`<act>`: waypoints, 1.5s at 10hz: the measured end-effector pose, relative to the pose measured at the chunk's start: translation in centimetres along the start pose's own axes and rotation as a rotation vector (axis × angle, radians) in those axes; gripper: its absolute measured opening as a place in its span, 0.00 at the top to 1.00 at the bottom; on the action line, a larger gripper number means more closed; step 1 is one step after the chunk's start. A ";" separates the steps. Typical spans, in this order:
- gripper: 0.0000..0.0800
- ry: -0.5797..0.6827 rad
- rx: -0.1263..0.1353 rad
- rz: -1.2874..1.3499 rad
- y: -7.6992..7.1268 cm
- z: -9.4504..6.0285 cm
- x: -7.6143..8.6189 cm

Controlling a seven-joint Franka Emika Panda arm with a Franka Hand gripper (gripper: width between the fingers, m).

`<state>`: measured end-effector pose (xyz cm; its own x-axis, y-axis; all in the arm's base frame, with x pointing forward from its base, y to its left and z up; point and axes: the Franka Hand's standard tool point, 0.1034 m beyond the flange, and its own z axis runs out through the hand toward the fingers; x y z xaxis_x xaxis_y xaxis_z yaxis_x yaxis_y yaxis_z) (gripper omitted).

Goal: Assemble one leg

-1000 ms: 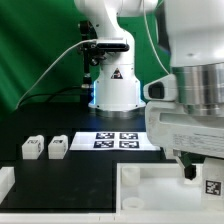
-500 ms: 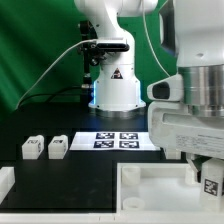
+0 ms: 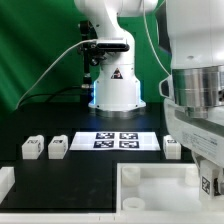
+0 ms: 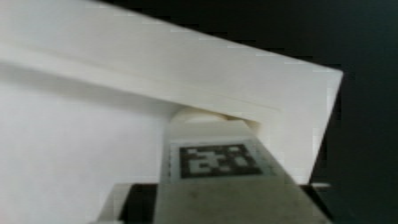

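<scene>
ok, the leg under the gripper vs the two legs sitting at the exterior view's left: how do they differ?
Place: the leg under the gripper is over the large white square part; the two left legs rest on the black table.
Contact: the first sits between the gripper fingers; the left pair is free, side by side.
Visibility: the first is partly hidden; the pair shows whole.
Shared: small, white, tagged.

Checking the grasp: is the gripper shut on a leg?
Shut on it: the wrist view shows the leg held in the gripper, against the white square part.
</scene>
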<state>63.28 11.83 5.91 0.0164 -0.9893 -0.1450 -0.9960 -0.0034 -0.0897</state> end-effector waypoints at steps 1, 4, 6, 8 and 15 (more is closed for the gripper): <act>0.64 -0.019 0.003 0.178 0.0 0.0 -0.1; 0.64 -0.014 0.005 0.395 -0.1 -0.1 0.0; 0.63 -0.001 0.007 0.451 0.0 -0.1 0.1; 0.25 -0.002 0.007 0.439 0.0 -0.1 0.0; 0.19 -0.044 0.036 0.430 0.8 -3.7 -1.7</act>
<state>62.14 12.96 9.69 -0.3949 -0.8925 -0.2180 -0.9093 0.4136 -0.0459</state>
